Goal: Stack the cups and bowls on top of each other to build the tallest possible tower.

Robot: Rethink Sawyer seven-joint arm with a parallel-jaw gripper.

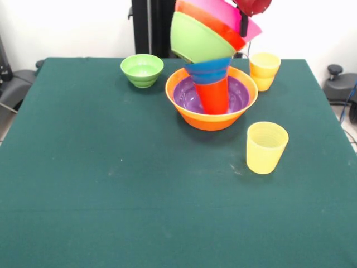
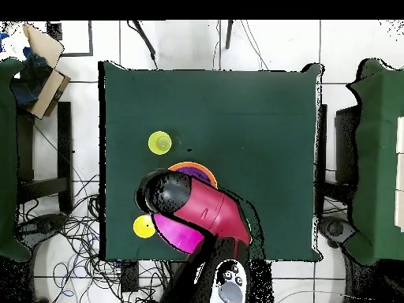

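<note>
Two yellow cups [image 1: 266, 147] and one small green bowl [image 1: 141, 70] are left loose on the desk [image 1: 111, 184] while the leaning tower [image 1: 211, 84] is tended mid-build, the gripper's [image 1: 245, 14] opening cannot be told, and careful straightening is judged needed next.

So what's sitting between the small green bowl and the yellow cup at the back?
In the front view, the tower in its large orange bowl stands between the small green bowl and that yellow cup.
</note>
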